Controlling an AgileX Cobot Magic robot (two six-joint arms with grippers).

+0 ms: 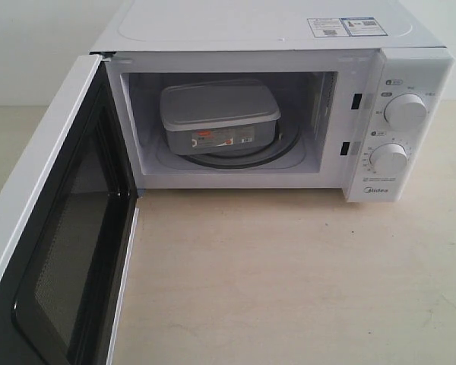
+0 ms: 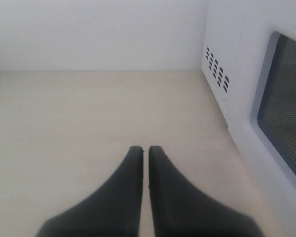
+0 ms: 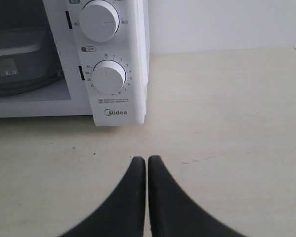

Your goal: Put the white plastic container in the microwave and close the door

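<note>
Microwave [image 1: 289,30] at the far edge of the bench [image 1: 289,281], mouth facing the near edge, and the white plastic container [image 1: 219,106] sits inside it on the glass turntable [image 1: 285,152], lid on, its red-and-dark label [image 1: 220,141] turned outward. The door [image 1: 68,251] stands wide open, swung out toward the near left corner, so its black inner frame and mesh window face across the bench.

From the exterior view I see the whole cavity, the sticker [image 1: 348,26] on top and both knobs, upper [image 1: 405,110] and lower [image 1: 388,158], but neither arm at all.

The wrist cameras fill that in. The left gripper [image 2: 144,150] hangs over bare bench on the left side, outside the open door, its two dark fingers pressed together with nothing between them. That view alone shows the door's white outer face and a patch of vent holes [image 2: 217,69] on the microwave's side wall; the container is hidden from it.

The right gripper [image 3: 146,160] hovers over the bench in front of the control panel, toward the right edge, fingers likewise together and empty. Only here does the Midea logo [image 3: 116,112] read clearly, and about half of the container shows in the cavity.
</note>
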